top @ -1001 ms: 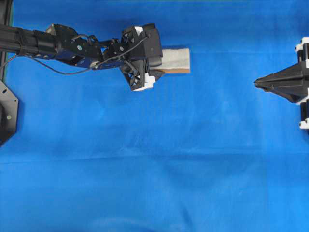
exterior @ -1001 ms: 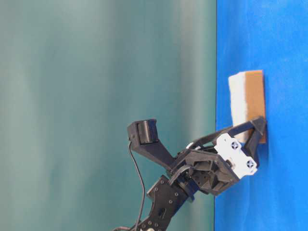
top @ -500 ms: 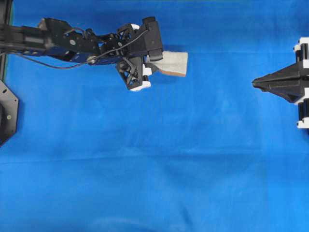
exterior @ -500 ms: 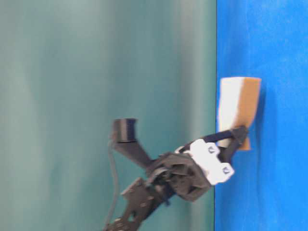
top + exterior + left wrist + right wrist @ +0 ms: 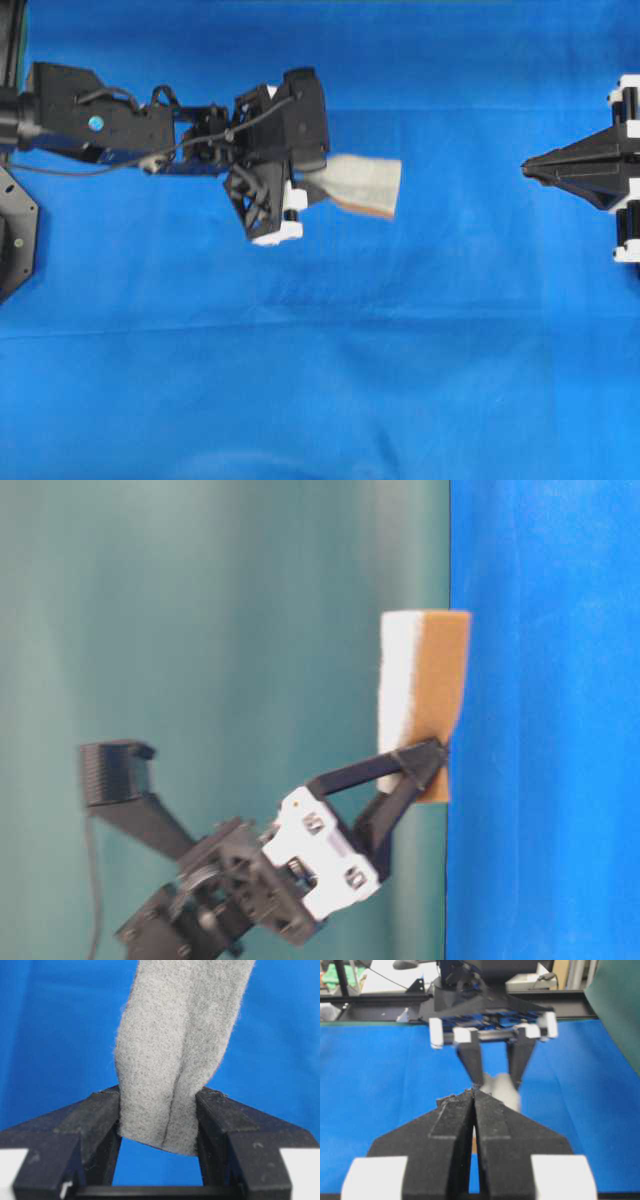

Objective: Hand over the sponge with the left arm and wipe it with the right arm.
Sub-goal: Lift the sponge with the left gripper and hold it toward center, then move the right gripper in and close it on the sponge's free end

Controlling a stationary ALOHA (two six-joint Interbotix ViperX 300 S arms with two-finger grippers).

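Observation:
My left gripper is shut on the near end of the sponge, a grey-white pad over an orange-brown layer. It holds the sponge off the blue cloth, pointing toward the right side. In the left wrist view the sponge is pinched and creased between the black fingers. At table level the sponge hangs from the fingertips, orange layer toward the cloth. My right gripper is shut and empty at the right edge, well apart from the sponge. Its tips point at the sponge.
Blue cloth covers the whole table. A teal backdrop stands behind it. A black mount sits at the left edge. Black rails and lab clutter lie beyond the table behind the left arm.
My left gripper has shut on the sponge and lifted it off the cloth, shifting toward the table's middle. The right arm has stayed put.

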